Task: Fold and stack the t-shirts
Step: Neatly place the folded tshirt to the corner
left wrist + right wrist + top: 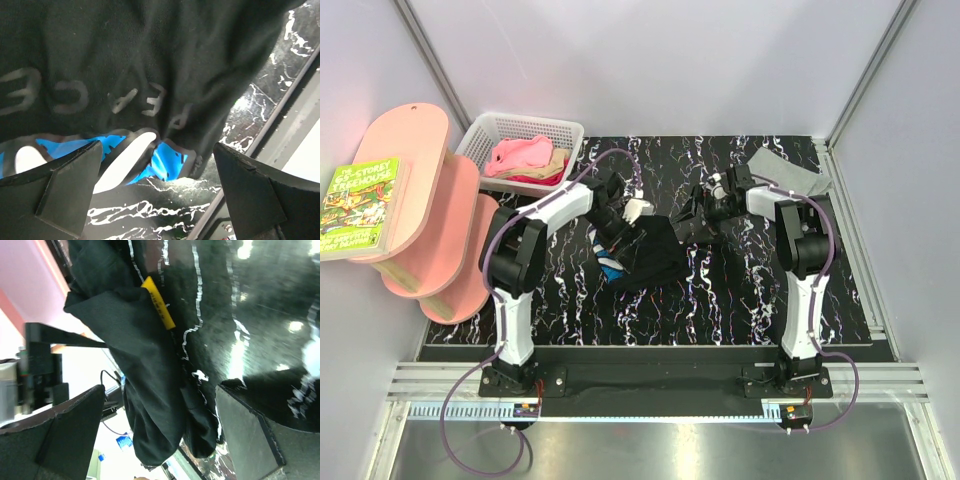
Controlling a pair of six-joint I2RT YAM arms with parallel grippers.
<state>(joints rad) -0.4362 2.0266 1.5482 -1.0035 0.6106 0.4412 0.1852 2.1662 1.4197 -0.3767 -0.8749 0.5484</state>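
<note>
My left claw [156, 170] and right claw [160, 425] both spread wide, holding nothing. Black shirt [648, 258] bunched between. Should grab edges, pull flat first, then fold.

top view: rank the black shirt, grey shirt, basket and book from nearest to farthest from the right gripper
1. black t-shirt, mid-table, just left of the right gripper
2. grey t-shirt, far right of the table
3. basket, far left corner
4. book, on the pink shelf at the left edge
</note>
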